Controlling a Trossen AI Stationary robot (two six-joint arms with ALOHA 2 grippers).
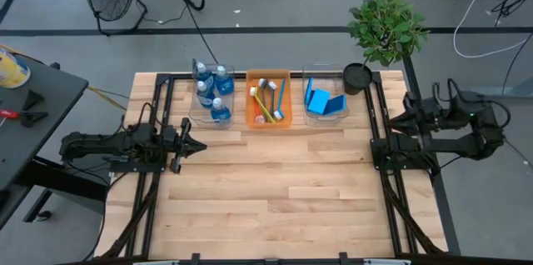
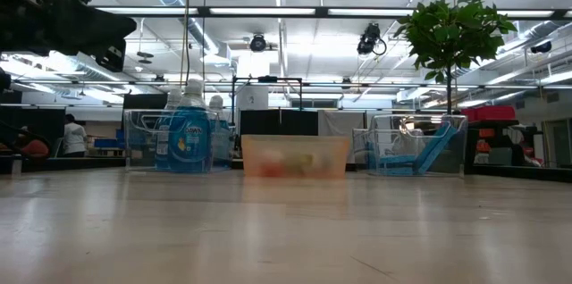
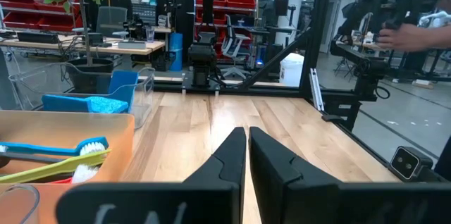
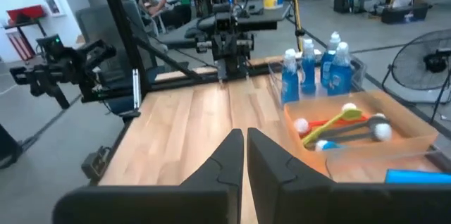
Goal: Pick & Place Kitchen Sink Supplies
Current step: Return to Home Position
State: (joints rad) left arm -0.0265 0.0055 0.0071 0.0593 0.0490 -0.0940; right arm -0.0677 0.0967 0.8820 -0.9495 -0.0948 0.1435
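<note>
The supplies lie in three bins in a row at the table's far edge. Clear bottles with blue contents (image 1: 211,92) stand in the left clear bin (image 1: 196,118). Brushes (image 1: 268,100) lie in the orange bin (image 1: 268,122). Blue sponges (image 1: 321,101) lean in the right clear bin (image 1: 340,117). My left gripper (image 1: 200,145) is shut and empty, level over the table's left side, nearer than the bottle bin. My right gripper (image 4: 244,136) is shut and empty, raised at the table's right edge (image 1: 391,120) and pointing toward the left.
A potted plant (image 1: 385,27) stands at the far right corner beside the sponge bin. Black frame rails (image 1: 158,123) run along both side edges of the table. The bare wooden top (image 1: 283,190) spreads between the arms and toward the near edge.
</note>
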